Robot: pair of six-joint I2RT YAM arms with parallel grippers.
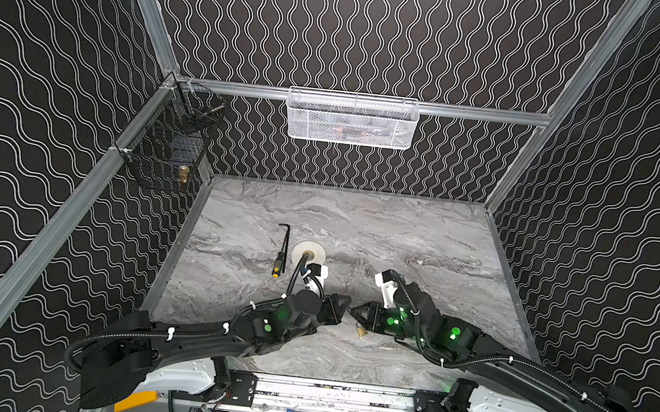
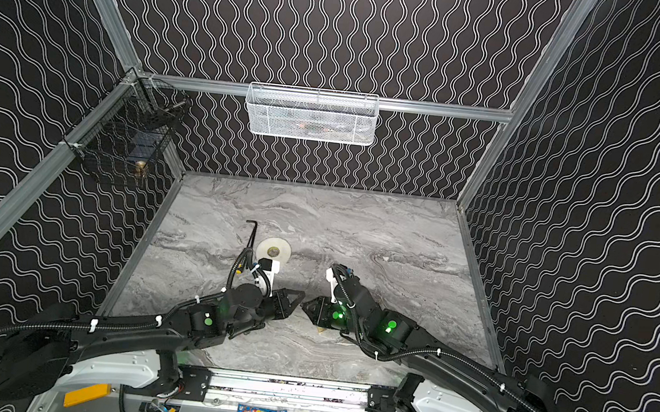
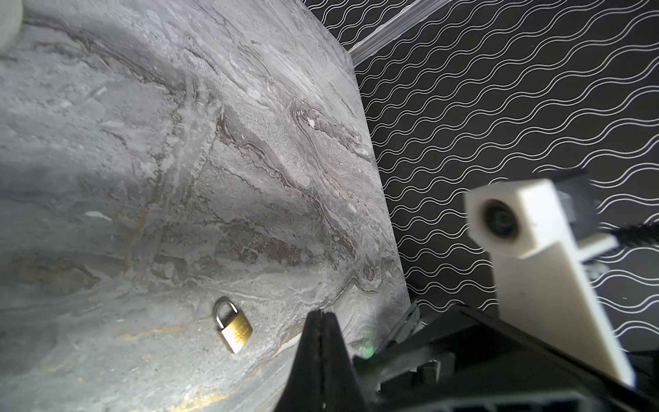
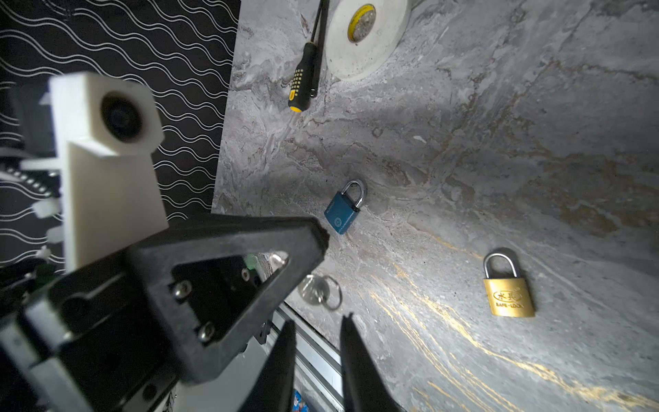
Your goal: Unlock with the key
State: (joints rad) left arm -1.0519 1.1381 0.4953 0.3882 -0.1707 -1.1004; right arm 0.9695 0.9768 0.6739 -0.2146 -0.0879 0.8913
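Since the left jaws [image 3: 322, 314] are clamped shut, apparently on the key [image 4: 313, 289] poking out just ahead of the part-open, empty right jaws [image 4: 318, 318], draw the right pair straight back without knocking it.

Lies open across far and right counter [image 1: 421, 233]. Blocked at left by screwdriver [image 1: 279, 266], hex key [image 1: 284, 238], disc [image 1: 308, 250]. Tight front middle: left hand [image 3: 322, 317], right hand [image 4: 317, 321] almost tip to tip, key [image 4: 315, 290] between, brass padlock [image 1: 363, 331], blue padlock [image 4: 342, 210] beside.
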